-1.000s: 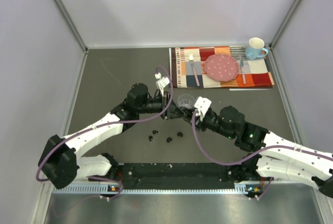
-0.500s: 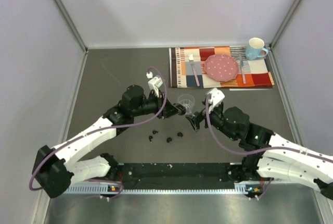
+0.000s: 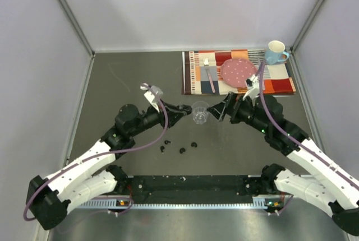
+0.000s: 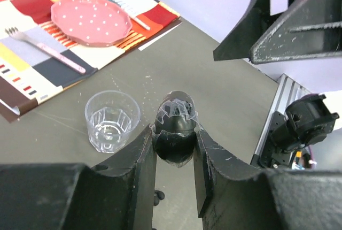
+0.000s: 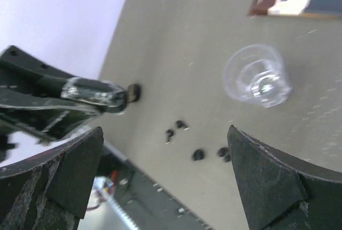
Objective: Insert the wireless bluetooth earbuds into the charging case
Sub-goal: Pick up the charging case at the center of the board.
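Observation:
My left gripper (image 3: pixel 180 109) is shut on the black oval charging case (image 4: pixel 178 113), which has crinkled clear plastic round its top. It hangs above the table just left of the clear cup (image 3: pixel 200 112). The held case (image 5: pixel 101 95) also shows at the left of the right wrist view. Several tiny black earbuds (image 3: pixel 182 151) lie loose on the grey table in front of the cup, and they show again as earbuds (image 5: pixel 198 155) between my right fingers. My right gripper (image 3: pixel 216 110) stands wide open right of the cup, holding nothing.
A striped placemat (image 3: pixel 277 87) at the back right carries a pink dotted plate (image 3: pixel 239 72), a fork, a knife and a blue mug (image 3: pixel 275 51). The empty clear cup (image 4: pixel 112 120) stands upright between the two grippers. A black rail (image 3: pixel 185 185) runs along the near edge.
The two grippers, close together by the cup a second ago, have drawn apart. The right one opened and went back to the right; the left one pulled back left with the case.

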### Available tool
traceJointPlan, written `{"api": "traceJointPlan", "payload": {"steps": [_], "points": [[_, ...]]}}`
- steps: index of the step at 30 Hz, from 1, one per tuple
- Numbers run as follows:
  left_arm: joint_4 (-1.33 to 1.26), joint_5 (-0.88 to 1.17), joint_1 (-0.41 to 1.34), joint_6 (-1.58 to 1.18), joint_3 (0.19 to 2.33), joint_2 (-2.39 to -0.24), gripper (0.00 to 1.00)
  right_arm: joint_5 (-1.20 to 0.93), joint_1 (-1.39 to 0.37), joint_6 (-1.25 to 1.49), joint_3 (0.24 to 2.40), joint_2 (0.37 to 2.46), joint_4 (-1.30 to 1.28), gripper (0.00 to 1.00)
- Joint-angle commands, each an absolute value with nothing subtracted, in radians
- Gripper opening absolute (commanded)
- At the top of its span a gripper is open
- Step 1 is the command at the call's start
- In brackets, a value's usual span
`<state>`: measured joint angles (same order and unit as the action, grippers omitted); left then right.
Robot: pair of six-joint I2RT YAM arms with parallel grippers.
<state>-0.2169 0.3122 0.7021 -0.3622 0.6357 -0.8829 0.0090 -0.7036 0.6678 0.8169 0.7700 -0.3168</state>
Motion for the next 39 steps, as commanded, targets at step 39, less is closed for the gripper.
{"api": "traceJointPlan", "payload": {"steps": [39], "points": [[-0.922,0.361,0.758,-0.288,0.388,-0.882,0.0,-0.462,-0.719,1.638,0.672,1.077,0.457,0.61]]}}
